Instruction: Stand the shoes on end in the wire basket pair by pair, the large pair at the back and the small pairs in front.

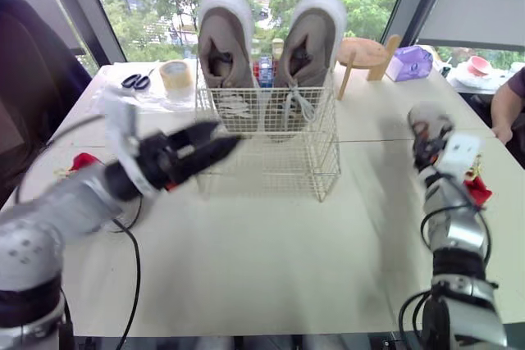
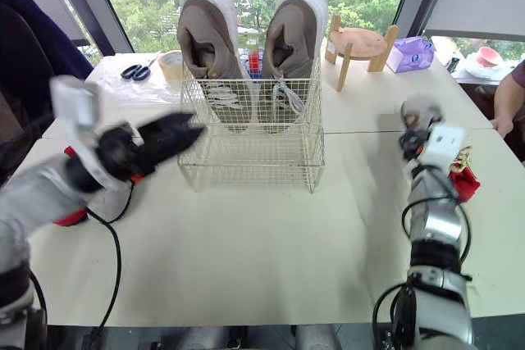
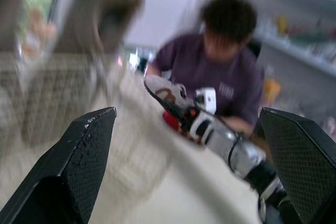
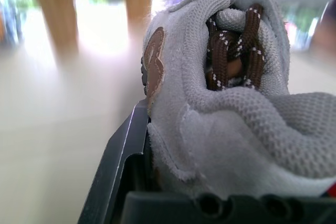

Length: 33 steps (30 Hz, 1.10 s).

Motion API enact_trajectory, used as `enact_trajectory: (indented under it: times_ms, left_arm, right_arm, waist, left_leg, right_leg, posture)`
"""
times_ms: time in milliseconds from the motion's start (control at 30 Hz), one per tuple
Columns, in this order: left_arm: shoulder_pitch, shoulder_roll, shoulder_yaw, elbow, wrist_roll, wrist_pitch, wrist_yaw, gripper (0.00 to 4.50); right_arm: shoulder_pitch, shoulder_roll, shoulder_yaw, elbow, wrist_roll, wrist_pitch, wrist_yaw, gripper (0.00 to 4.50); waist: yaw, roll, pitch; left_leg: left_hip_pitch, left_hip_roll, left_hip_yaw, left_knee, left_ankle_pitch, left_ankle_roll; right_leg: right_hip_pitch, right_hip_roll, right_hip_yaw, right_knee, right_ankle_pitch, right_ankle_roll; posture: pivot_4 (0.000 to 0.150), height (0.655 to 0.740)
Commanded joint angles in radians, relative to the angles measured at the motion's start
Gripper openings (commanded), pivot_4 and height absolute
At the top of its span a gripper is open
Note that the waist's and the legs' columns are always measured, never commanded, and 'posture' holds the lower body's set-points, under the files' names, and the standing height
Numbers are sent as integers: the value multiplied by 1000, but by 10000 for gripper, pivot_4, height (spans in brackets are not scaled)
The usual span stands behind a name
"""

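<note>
A white wire basket (image 1: 283, 153) stands in the middle of the table. Two large taupe shoes (image 1: 225, 47) (image 1: 313, 43) stand on end, side by side, along its back wall; the front part holds nothing. My right gripper (image 1: 426, 150) is raised over the table's right side, shut on a small grey shoe (image 4: 226, 98) with brown laces. That shoe (image 1: 428, 123) sticks up out of the grip, right of the basket. My left gripper (image 1: 225, 135) hovers open at the basket's front left corner, holding nothing.
Behind the basket lie a tape roll (image 1: 175, 77), scissors (image 1: 136, 81), a wooden stool (image 1: 365, 53) and a purple box (image 1: 410, 63). Red objects sit at the left edge (image 1: 82, 161) and right edge (image 1: 477, 191). A person (image 3: 231, 77) sits at the table's right; their arm (image 1: 509, 104) rests there.
</note>
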Motion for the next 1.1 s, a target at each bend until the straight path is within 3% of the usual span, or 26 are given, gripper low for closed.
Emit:
enact_trajectory:
  times_ms: [33, 167, 367, 600, 933, 1033, 1100]
  left_arm:
    - [-171, -17, 25, 119, -87, -73, 42, 45000]
    - [-307, -47, 13, 212, -148, -83, 51, 45000]
    - [-468, -28, -14, 339, -200, -8, 9, 45000]
    - [-560, 17, -60, 477, -162, 131, -92, 45000]
    - [-661, -10, -97, 599, -34, 245, -243, 45000]
    - [-677, -16, -100, 628, -13, 281, -271, 36839]
    - [-687, -14, -94, 642, 0, 298, -291, 27361]
  right_arm:
    - [-299, -128, 23, -125, 78, -26, 168, 16593]
    - [-459, -185, 111, -217, 178, 52, 423, 16593]
    - [-510, -223, 252, -380, 219, 125, 679, 16593]
    - [-484, -205, 342, -486, 212, 115, 818, 16593]
    - [-427, -176, 382, -561, 219, 127, 903, 16593]
    - [-421, -170, 387, -584, 220, 132, 908, 16531]
    - [-417, -168, 389, -592, 213, 130, 910, 16531]
  waist:
    - [-3, 1, 2]
    - [-3, -7, -3]
    - [-4, -11, 0]
    - [0, -12, 0]
    - [-3, -12, 1]
    - [-2, -12, 1]
    - [-3, -12, 1]
  left_leg:
    - [-2, 0, 1, 0, 0, 0]
    - [-2, 4, -2, -6, -2, 3]
    - [-3, 2, -2, -7, -1, 0]
    - [-9, 1, -4, -2, -1, 0]
    - [-11, 1, -4, -1, 0, -1]
    - [-11, 1, -4, -1, 1, -2]
    - [-11, 1, -4, -1, 1, -2]
  right_leg:
    - [-2, 0, 0, 1, 0, 0]
    - [-6, 5, 0, 0, 0, 1]
    - [-7, 2, 2, -1, 0, 0]
    - [-9, 2, 0, -1, 0, 1]
    - [-12, 2, 0, 0, 0, 1]
    - [-12, 2, 0, 0, 0, 1]
    - [-12, 2, 0, 0, 0, 1]
  posture:
    - [1500, 7400]
    - [1500, 7400]
    - [1500, 7400]
    - [1500, 7400]
    - [1500, 7400]
    - [1500, 7400]
    - [1500, 7400]
